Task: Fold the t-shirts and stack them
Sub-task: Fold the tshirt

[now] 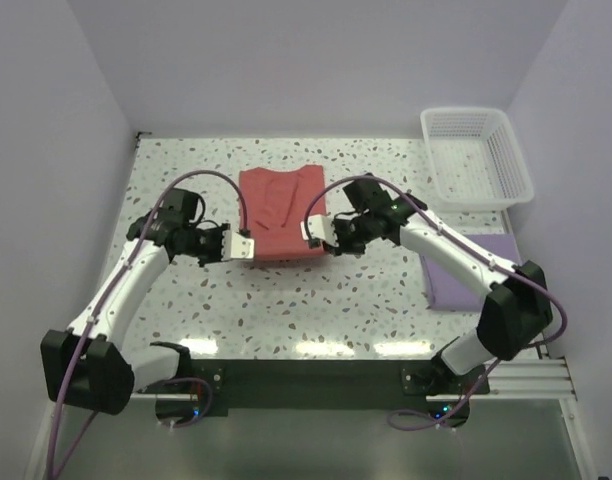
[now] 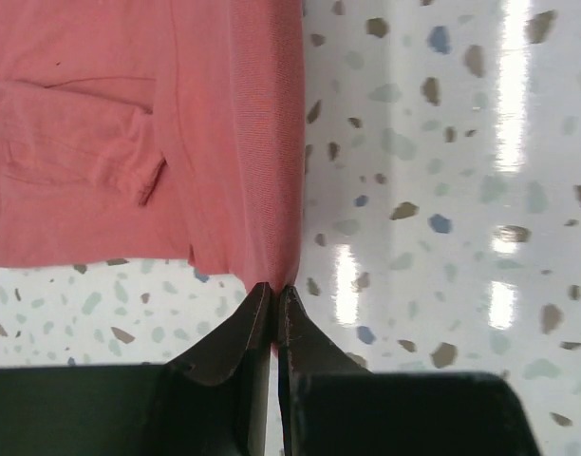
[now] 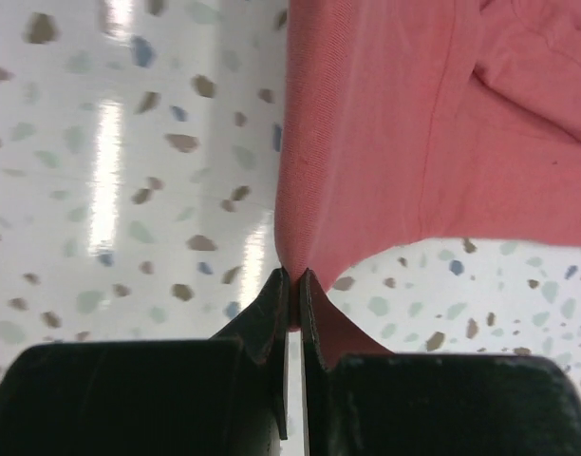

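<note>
Left gripper (image 1: 244,246) – fully closed on the near-left corner of the salmon t-shirt (image 1: 281,215). In the left wrist view the fingertips (image 2: 257,302) meet with no visible gap, and the cloth edge of the salmon t-shirt (image 2: 129,123) is pinched between them at the corner.

Salmon t-shirt – lies at the centre of the speckled tabletop (image 1: 326,300) as a roughly square folded shape. It lies mostly flat, with shallow creases near its middle. A sleeve hem shows as a folded layer in the left wrist view.

Right gripper (image 1: 314,232) – fully closed on the near-right corner of the salmon t-shirt. In the right wrist view the fingertips (image 3: 279,290) clamp the cloth (image 3: 442,123), and the near edge curves upward away from the corner.

Lavender t-shirt (image 1: 446,292) – folded rectangle, flat on the tabletop, well to the right of the salmon t-shirt and partly under the right arm.

Basket (image 1: 464,113) – white lattice, right of and beyond the salmon t-shirt.
</note>
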Tool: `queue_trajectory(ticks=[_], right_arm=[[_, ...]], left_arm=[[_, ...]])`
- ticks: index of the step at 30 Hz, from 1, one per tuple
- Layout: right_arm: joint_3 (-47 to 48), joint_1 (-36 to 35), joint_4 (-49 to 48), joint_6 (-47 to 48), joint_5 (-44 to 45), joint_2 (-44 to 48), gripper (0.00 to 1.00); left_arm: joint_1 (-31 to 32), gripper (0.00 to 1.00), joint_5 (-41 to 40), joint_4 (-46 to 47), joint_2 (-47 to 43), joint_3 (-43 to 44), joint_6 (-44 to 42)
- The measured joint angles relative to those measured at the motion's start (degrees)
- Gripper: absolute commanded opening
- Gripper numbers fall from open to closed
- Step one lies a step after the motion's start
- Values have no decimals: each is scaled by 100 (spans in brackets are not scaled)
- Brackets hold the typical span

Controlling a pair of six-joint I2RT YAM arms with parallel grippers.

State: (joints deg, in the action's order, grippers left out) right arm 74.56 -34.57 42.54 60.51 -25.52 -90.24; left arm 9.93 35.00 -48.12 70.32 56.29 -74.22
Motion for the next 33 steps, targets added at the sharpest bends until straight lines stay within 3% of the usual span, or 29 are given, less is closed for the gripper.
queue_trajectory(ticks=[6,11,20,33], right_arm=[[-409,-452,789,-334,-378,1298,0],[-79,-319,1154,-341,-542,1327,0],[643,542,1377,221,-699,-162,0],[2435,1108,1480,734,-551,-2535,0]], left_arm=[[87,0,317,-1346,-1163,-11,-83],[107,0,400,-1775,-1276,540,33],[109,0,271,-1220,479,1401,111],[11,0,31,-372,3491,3117,164]])
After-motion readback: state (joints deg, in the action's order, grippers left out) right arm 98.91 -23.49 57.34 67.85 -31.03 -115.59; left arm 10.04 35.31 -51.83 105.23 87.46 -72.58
